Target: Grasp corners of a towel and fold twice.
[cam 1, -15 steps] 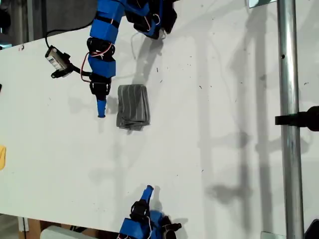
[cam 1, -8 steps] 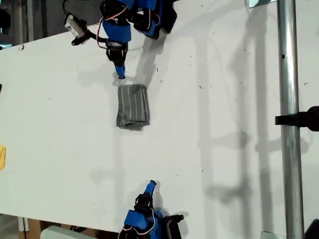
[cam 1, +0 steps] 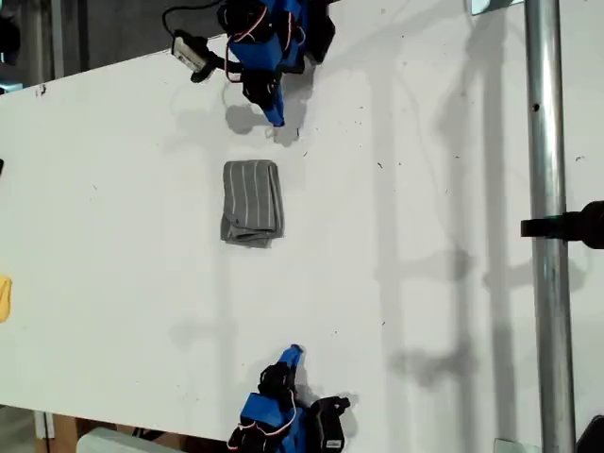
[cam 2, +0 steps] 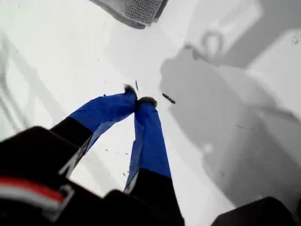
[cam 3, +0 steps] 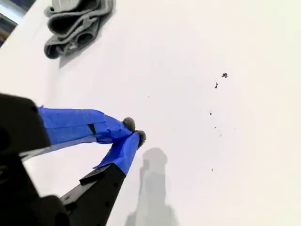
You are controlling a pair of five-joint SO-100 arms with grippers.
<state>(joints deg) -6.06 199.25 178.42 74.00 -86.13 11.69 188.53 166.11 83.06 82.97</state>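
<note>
While folded small on white table (cam 1: 425, 189): towel (cam 1: 252, 203), layered edge seen only from second wrist view. First gripper (cam 2: 138, 100), second gripper (cam 3: 133, 131): fingertips together, empty.

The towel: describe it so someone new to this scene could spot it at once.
On the big white table, look between the two blue arms, nearer the one at the exterior view's top. The towel lies there folded into a small upright rectangle. It is the only grey, white-striped cloth; the small yellow object sits far off at that view's left edge.
</note>
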